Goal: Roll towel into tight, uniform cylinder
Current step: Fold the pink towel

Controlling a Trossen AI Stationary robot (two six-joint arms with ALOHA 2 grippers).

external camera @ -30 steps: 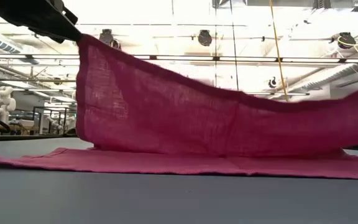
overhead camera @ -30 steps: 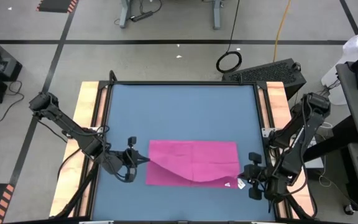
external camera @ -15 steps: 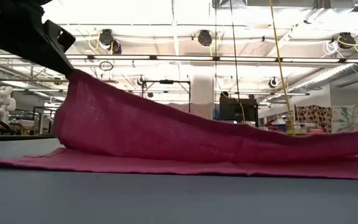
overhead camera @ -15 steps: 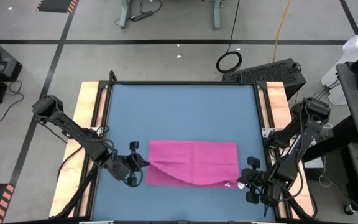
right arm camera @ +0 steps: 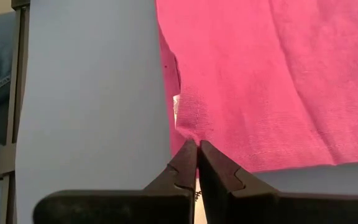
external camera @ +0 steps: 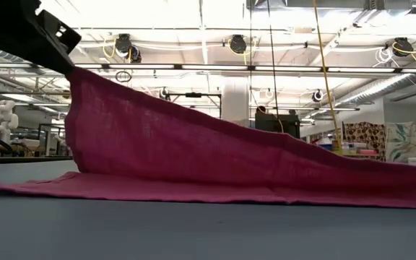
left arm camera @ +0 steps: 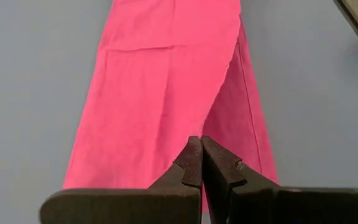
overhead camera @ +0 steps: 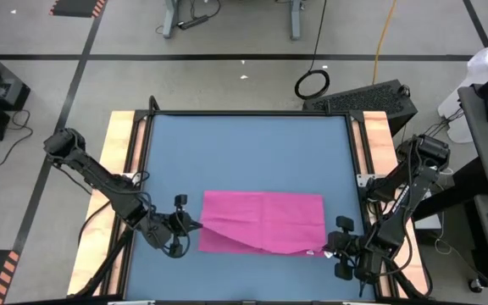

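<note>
Lying flat, towel (overhead camera: 265, 220) long axis left-right, near edge lifted

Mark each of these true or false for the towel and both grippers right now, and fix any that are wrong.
1. The towel is already rolled into a cylinder. False: it lies mostly flat, with one edge lifted.
2. The left gripper is shut on the towel. True.
3. The right gripper hangs open, away from the cloth. False: it is shut on the towel's corner.
4. The left end of the towel is raised higher than the right end. True, as the low view shows.
</note>
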